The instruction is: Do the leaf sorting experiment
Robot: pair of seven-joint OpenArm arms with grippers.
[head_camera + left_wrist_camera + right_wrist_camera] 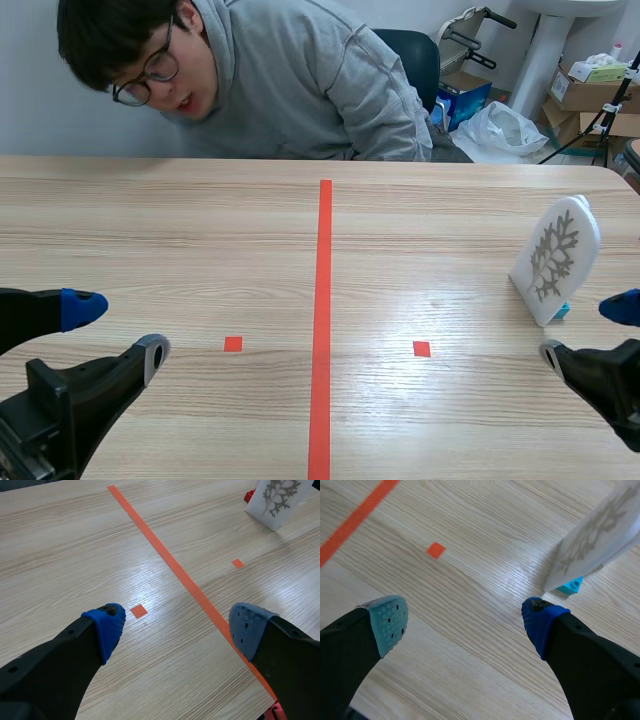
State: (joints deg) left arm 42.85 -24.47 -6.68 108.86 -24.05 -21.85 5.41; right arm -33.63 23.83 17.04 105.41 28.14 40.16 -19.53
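Note:
A white arch-shaped card (556, 256) with a grey leaf print stands upright, slightly tilted, on a small teal base (563, 311) at the table's right side. My right gripper (587, 330) is open just in front of it, holding nothing. In the right wrist view the card (600, 537) and its teal base (570, 586) lie just ahead of the blue finger, with the right gripper (465, 621) over bare wood. My left gripper (118, 332) is open low over the table's left side. In the left wrist view, the left gripper (177, 630) is empty and the card (275, 500) stands far ahead.
A person in a grey hoodie (300, 80) leans over the table's far edge. An orange-red tape line (322, 320) runs down the table's middle, with a small tape square on either side. A plastic bag (500, 130) and cardboard boxes (590, 90) sit beyond the far right corner.

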